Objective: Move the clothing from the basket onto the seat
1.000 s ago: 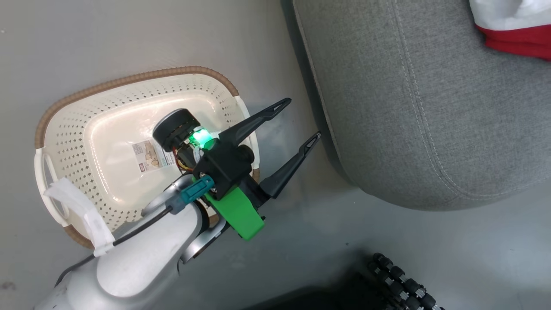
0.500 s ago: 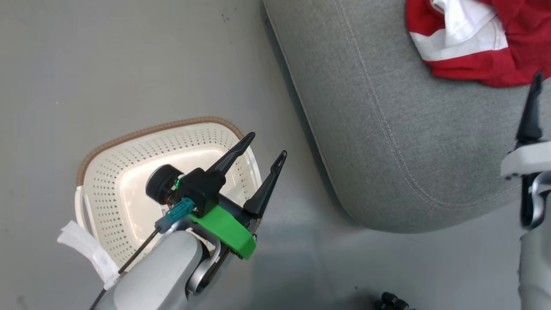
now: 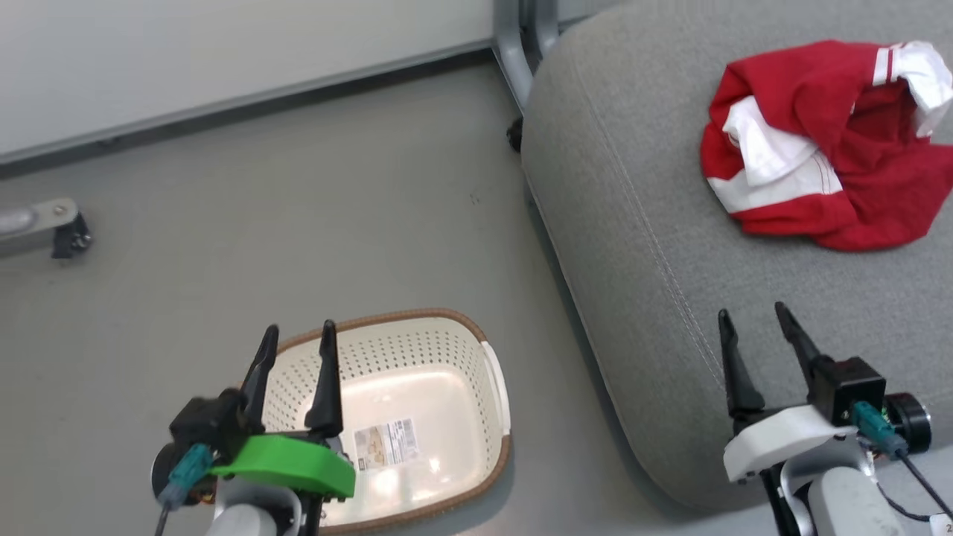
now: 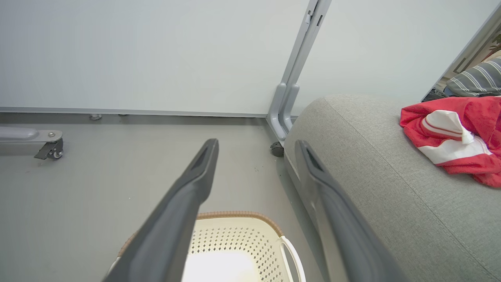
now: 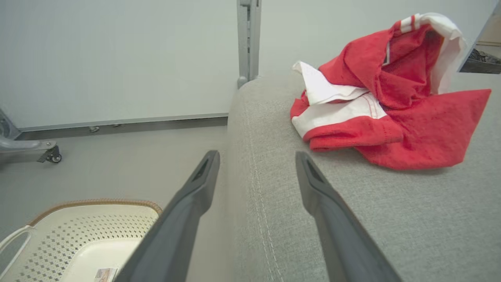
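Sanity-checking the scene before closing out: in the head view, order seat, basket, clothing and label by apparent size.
Largest: seat, though cropped by the frame.
Next: basket and clothing, about alike, so unranked.
Smallest: label inside the basket.

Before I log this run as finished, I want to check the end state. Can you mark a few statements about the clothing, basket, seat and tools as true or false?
1. The red and white clothing lies on the grey seat. True.
2. The basket holds a garment. False: what shows of its inside holds a paper label and no clothing.
3. The left tool and the right tool are both open and hold nothing. True.
4. The basket stands on the seat. False: it stands on the floor beside the seat.
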Controlling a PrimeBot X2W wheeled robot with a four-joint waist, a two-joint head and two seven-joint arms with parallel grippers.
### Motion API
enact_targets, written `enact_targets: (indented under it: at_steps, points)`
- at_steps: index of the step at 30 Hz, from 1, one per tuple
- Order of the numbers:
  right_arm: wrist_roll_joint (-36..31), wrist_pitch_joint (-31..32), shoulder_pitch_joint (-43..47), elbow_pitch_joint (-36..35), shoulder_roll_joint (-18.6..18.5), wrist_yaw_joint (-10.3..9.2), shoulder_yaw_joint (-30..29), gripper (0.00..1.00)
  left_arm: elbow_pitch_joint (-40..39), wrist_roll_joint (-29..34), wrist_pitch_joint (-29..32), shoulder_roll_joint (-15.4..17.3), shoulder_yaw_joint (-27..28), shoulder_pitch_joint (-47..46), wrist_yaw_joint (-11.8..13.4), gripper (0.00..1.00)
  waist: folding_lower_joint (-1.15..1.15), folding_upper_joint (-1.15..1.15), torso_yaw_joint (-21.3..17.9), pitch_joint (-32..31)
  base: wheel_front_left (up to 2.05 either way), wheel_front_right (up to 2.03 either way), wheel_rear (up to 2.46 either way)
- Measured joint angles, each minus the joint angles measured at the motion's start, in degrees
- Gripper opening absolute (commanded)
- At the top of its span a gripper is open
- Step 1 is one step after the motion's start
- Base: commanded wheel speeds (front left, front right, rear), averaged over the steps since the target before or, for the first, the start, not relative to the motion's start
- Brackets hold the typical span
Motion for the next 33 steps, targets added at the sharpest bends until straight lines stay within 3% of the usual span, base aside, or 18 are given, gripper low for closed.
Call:
enact_targets:
  at_steps: [5, 11, 20, 33]
  points:
    - [0.3, 0.0, 2.2, -3.0, 1.0, 0.0, 3.4, 1.0, -2.1, 3.4, 0.0, -1.7, 8.1, 4.9, -2.9, 1.0, 0.0, 0.0, 3.8, -5.3, 0.0, 0.0, 0.0]
    - [0.3, 0.0, 5.5, -8.6, 1.8, -0.01, 2.1, 1.0, -7.6, 8.2, 0.0, -2.9, 11.5, 9.0, -6.7, 1.0, 0.0, 0.0, 8.3, -9.8, 0.0, 0.0, 0.0]
    - [-0.1, 0.0, 13.9, -13.9, 2.1, 0.0, 2.2, 1.0, -11.4, 14.3, 0.0, -2.9, 10.8, 16.3, -7.7, 1.0, 0.0, 0.0, 11.4, -16.0, 0.0, 0.0, 0.0]
    - [-0.6, 0.0, 17.3, -12.1, 2.1, 0.0, 3.2, 1.0, -9.4, 15.7, 0.0, -2.9, 8.2, 18.2, -7.7, 1.0, 0.0, 0.0, 9.4, -18.8, 0.0, 0.0, 0.0]
